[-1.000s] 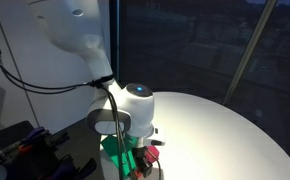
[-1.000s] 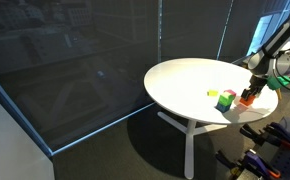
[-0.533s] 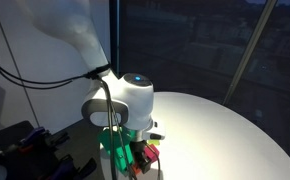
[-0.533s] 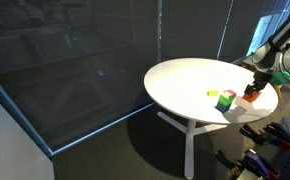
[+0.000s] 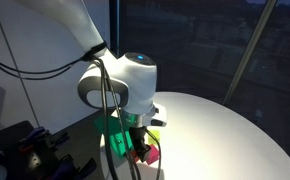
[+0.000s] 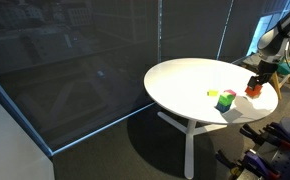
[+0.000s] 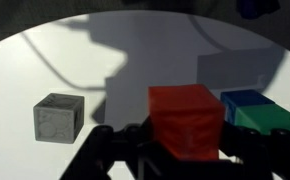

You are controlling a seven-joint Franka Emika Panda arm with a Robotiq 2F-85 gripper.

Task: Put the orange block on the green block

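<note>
Claw (image 7: 183, 148) is clamped tight on the orange block (image 7: 185, 118), with its 2 dark fingers (image 7: 110, 150) pressing the block's left and right sides in the wrist view. The block fills the gap between them and its top face catches the light.

Just to the right of it in that view is the green block (image 7: 277, 118), with a blue-teal patch at its upper side. I cannot tell whether the 2 blocks touch there. Off to the left, well apart, a grey-looking cube (image 7: 58, 115) stands alone on the white surface (image 7: 135, 60), and the arm's broad shadow falls across the middle.

In an exterior view the round surface (image 6: 185, 80) shows whole on its pedestal. The claw (image 6: 253, 84) hangs over its far right edge with the orange block (image 6: 252, 90) in it, apparently a little above the top. The green block (image 6: 226, 99) stands further in on the surface, clearly apart from the orange one, with a paler yellow-green cube (image 6: 214, 94) just beside it.

From the close exterior view the arm (image 5: 120, 85) hides most of this. A pink cube (image 5: 152, 153) peeks out near the claw.
</note>
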